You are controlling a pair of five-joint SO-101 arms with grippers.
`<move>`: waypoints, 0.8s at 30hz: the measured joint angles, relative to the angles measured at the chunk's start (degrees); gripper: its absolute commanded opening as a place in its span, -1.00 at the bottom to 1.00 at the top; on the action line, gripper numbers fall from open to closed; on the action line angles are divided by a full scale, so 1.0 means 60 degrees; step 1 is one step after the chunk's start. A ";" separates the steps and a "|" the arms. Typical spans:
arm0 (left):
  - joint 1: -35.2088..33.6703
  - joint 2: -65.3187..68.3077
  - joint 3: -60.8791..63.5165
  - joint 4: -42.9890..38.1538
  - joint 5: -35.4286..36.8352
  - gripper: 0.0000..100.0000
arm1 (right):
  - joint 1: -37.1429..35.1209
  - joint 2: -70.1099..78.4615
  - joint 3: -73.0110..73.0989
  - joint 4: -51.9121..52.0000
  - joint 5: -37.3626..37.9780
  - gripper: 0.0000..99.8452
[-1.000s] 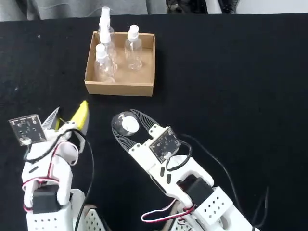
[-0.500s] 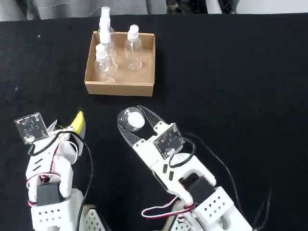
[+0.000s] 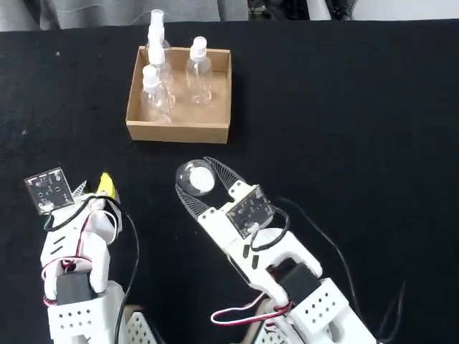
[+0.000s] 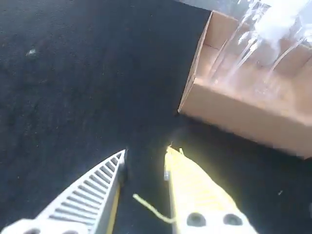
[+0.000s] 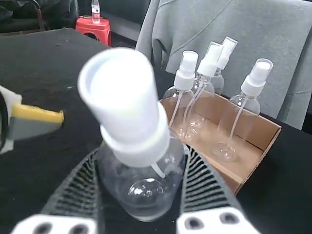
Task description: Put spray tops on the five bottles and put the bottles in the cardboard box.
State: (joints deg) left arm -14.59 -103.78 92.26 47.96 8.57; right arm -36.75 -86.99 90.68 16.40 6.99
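My right gripper (image 3: 192, 172) is shut on a clear bottle (image 3: 195, 180) with a white spray top (image 5: 122, 97). It holds the bottle just above the black table, a short way in front of the cardboard box (image 3: 178, 131). In the right wrist view the dark fingers (image 5: 78, 187) press the bottle's (image 5: 139, 187) sides. Several clear bottles with spray tops (image 3: 199, 68) stand upright in the box (image 5: 253, 146). My left gripper (image 3: 93, 188) sits near the front left of the table. It is open by a narrow gap (image 4: 145, 158) with nothing between its grey and yellow fingers, and points at the box's (image 4: 234, 114) near corner.
The black table (image 3: 344, 107) stretches wide to the right of the box. A grey garment (image 5: 234, 29) hangs behind the table's far edge. A red object (image 5: 95, 27) stands on the floor beyond.
My left gripper has narrowed from wide open to a small gap and drawn back slightly. My right gripper has held the bottle nearly still.
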 measured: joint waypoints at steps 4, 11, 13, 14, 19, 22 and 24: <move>0.0000 0.0015 0.0190 0.0000 -0.0689 -0.77 | 0.0000 0.0000 0.0000 0.0000 0.0029 -0.98; 0.0000 -0.0015 0.0557 -0.0615 -0.0835 -0.76 | 0.0015 0.0000 -0.0425 0.1216 -0.0190 -0.98; -0.0015 0.0015 0.0571 -0.0777 -0.1114 -0.76 | 0.0205 0.0000 -0.0733 0.1641 -0.0381 -0.98; -0.0015 0.0015 0.0571 -0.0806 -0.1304 -0.76 | 0.0322 0.0000 -0.0821 0.1802 -0.0381 -0.98; 0.0000 0.0015 0.0645 -0.0791 -0.2271 -0.76 | 0.0718 0.0000 -0.0908 0.1875 -0.0425 -0.98; 0.0000 0.0015 0.0645 -0.0322 -0.2315 -0.76 | 0.0894 0.0000 -0.1187 0.1993 -0.0425 -0.98; 0.0000 0.0015 0.0645 -0.0103 -0.2315 -0.76 | 0.1099 0.0000 -0.1509 0.2286 -0.0469 -0.98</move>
State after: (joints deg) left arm -14.59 -103.69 96.13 47.34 -5.32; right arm -30.15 -86.99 81.63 30.11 4.18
